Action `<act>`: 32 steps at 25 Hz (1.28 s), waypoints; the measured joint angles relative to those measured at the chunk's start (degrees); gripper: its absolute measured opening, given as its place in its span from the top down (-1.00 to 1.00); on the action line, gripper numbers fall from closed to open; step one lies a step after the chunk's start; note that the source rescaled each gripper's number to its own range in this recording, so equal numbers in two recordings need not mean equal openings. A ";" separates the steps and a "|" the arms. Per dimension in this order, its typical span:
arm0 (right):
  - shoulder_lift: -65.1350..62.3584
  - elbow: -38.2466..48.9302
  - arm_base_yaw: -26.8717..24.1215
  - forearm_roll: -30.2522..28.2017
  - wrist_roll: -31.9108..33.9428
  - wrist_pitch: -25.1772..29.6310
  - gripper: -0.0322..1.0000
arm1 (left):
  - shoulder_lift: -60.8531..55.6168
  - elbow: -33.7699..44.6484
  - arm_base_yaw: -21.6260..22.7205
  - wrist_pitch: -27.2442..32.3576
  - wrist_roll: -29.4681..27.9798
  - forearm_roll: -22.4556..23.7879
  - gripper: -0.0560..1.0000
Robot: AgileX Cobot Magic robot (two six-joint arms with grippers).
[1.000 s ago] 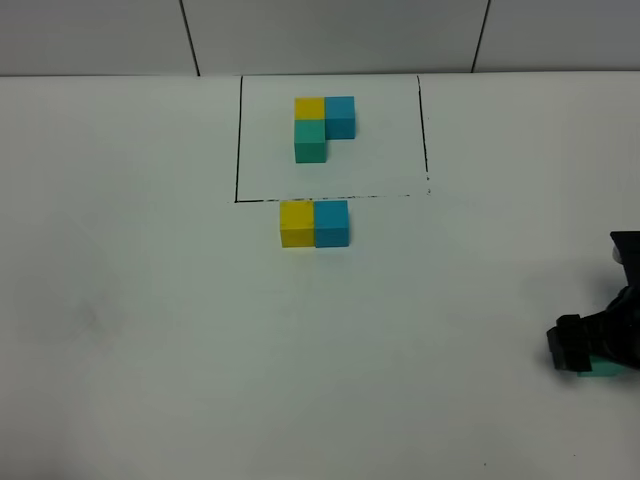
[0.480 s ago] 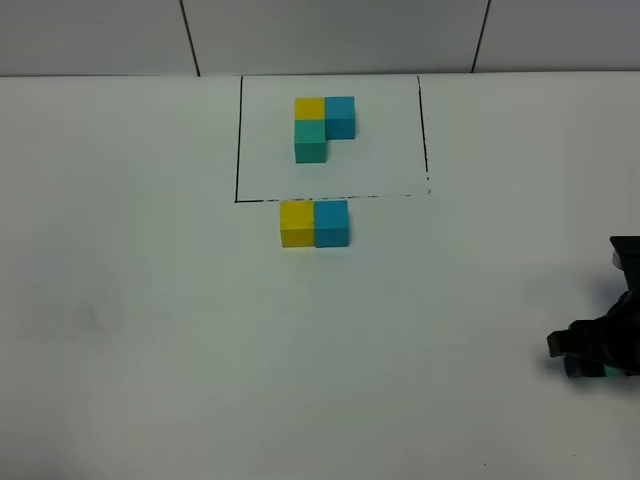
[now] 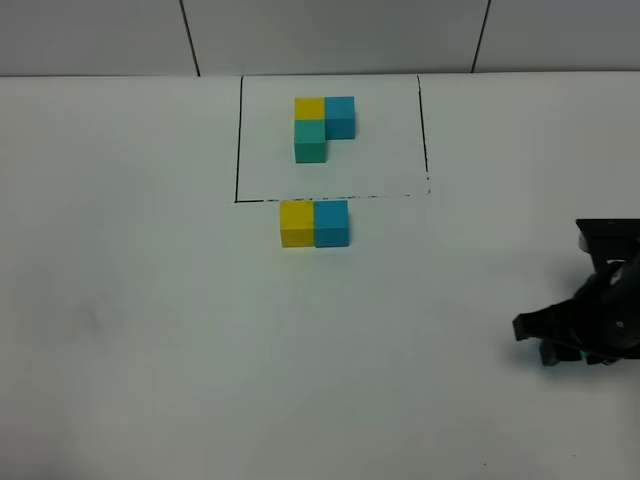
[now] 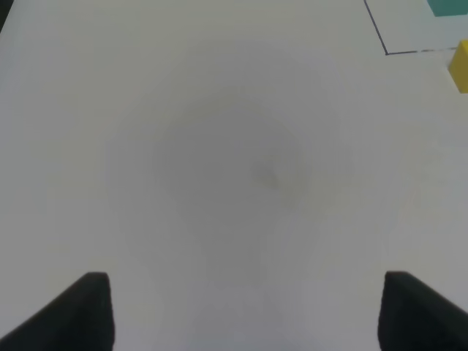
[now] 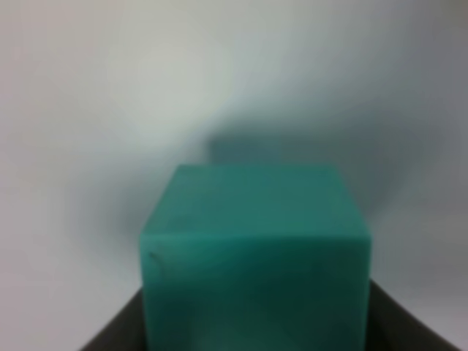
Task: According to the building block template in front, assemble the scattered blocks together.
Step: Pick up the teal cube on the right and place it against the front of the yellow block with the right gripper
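The building block template (image 3: 322,128), an L of yellow, blue and teal-green cubes, sits inside a black-lined rectangle (image 3: 238,140) at the back. Just in front of that frame, the loose yellow cube (image 3: 296,223) and blue cube (image 3: 331,223) stand side by side, touching. At the right edge, my right gripper (image 3: 560,345) is shut on the teal-green cube (image 5: 256,256), which fills the right wrist view between dark fingers (image 5: 121,338); the exterior view mostly hides it. My left gripper (image 4: 245,314) stands open over bare table, with the yellow cube (image 4: 461,67) far off at the picture's edge.
White tabletop (image 3: 150,330) stretches across the left and front. A grey panelled wall (image 3: 330,35) runs behind the table's far edge. A corner of the frame line (image 4: 386,51) shows in the left wrist view.
My right gripper has closed on the teal-green cube and shifted leftward, a little toward the table's middle. The yellow and blue cubes have not moved.
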 joint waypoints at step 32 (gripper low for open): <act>30.03 -50.52 36.16 -13.27 46.41 16.66 0.51 | 0.00 0.00 0.00 0.00 0.00 0.00 -0.38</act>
